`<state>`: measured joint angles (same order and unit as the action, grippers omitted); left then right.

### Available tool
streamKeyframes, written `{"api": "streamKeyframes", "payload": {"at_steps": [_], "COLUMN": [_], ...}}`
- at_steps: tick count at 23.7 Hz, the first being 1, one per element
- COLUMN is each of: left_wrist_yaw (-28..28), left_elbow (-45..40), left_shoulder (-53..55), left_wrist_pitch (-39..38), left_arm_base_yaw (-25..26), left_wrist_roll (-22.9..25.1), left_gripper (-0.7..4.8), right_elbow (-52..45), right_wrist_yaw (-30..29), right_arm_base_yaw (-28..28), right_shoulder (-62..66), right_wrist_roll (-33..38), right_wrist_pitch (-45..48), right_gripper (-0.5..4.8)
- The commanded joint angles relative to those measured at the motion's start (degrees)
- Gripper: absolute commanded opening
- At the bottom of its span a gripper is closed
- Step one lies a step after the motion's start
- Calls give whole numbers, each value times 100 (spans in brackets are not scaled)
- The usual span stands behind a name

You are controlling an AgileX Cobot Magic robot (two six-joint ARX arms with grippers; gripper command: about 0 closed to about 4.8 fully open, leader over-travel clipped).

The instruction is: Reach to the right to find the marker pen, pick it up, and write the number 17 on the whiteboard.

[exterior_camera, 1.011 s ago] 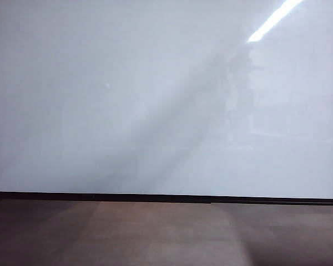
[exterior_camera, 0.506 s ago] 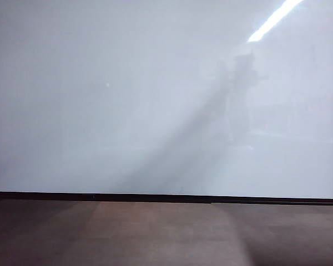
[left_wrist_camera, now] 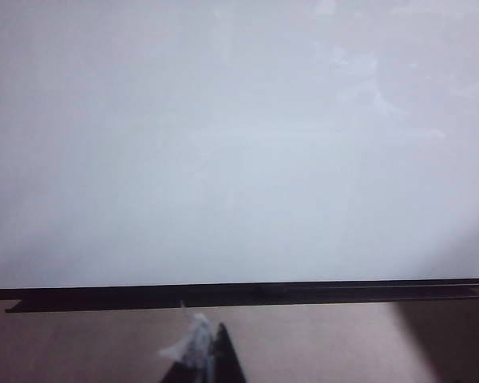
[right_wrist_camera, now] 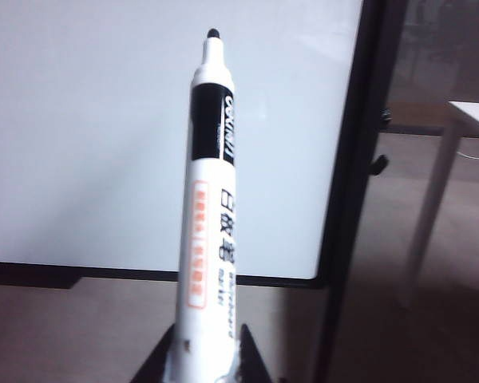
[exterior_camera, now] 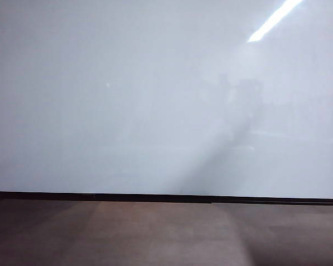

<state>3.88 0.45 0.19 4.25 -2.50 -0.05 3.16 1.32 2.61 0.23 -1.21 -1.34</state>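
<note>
Since a second ago, the faint grey reflection on the whiteboard [exterior_camera: 155, 100] has slid lower and further right in the exterior view; neither arm shows there. At nine o'clock the board's glossy face is blank, its black frame meeting the brown surface [exterior_camera: 155, 233] at six. The left gripper [left_wrist_camera: 203, 359] sits before the board's lower edge; only dark tips and a pale, frayed scrap show, so I cannot tell how its jaws stand. The right gripper [right_wrist_camera: 203, 363] is clamped on the marker pen [right_wrist_camera: 211, 183], uncapped tip towards twelve, facing the board's right edge. At three o'clock stands a white table leg [right_wrist_camera: 431, 215].
</note>
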Motion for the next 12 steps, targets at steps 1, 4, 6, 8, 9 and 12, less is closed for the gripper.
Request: {"api": "streamKeyframes", "payload": {"at_steps": [1,4,6,8,9,12], "left_wrist_yaw": [0,2,0,0,0,0], "left_elbow": [4,4,4,4,4,4], "left_shoulder": [4,4,4,4,4,4], "left_wrist_pitch": [52,50,52,50,50,50], "left_arm_base_yaw": [11,11,11,11,11,11], "left_wrist_roll": [-17,-17,-17,-17,-17,-17], "left_gripper": [-5,-5,-5,-5,-5,-5], "right_elbow": [-245,-284,-284,-284,-284,-284], "right_wrist_yaw": [-20,-24,-22,-22,-24,-17], "right_arm_base_yaw": [-2,0,0,0,11,83], "right_shoulder": [-9,-11,-11,-11,-11,-11], "right_wrist_roll": [258,323,330,332,337,361], "right_wrist_pitch": [566,529,553,573,586,592], "right_gripper": [-1,-1,-1,-1,-1,-1]}}
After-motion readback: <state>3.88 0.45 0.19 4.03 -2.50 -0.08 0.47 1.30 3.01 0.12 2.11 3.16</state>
